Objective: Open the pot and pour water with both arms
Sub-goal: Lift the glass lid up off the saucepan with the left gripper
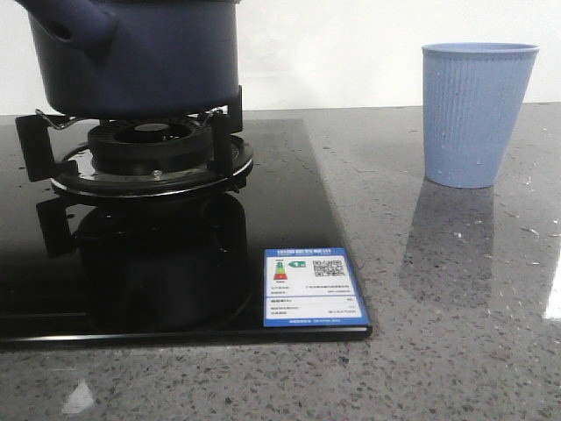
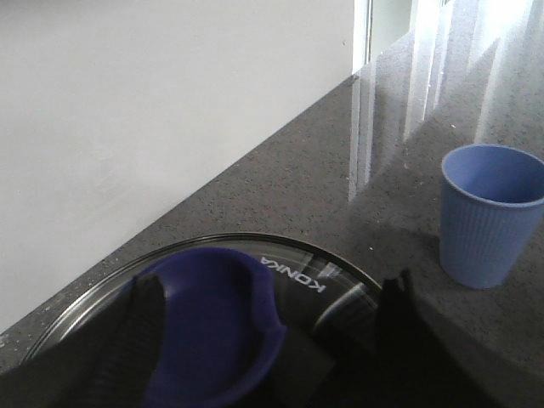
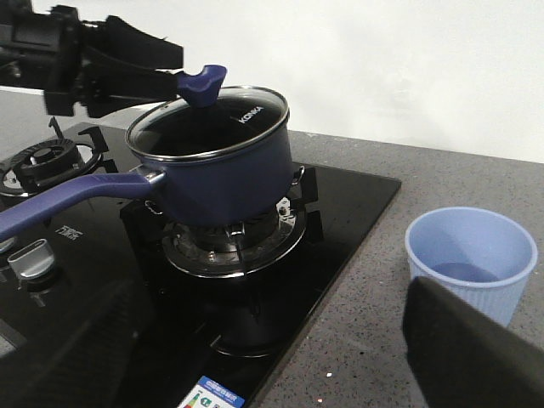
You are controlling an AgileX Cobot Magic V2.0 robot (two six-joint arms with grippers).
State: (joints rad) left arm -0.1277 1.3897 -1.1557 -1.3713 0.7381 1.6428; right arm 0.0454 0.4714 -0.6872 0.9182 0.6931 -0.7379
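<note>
Left gripper (image 3: 174, 75) reaches level, jaws around lid knob (image 3: 202, 85) (pot (image 3: 223, 174) covered).

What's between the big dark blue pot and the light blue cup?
Nothing stands between the dark navy-blue pot and the pale blue ribbed cup: only glossy black stovetop glass, then speckled grey counter. The right wrist view shows it best.
</note>
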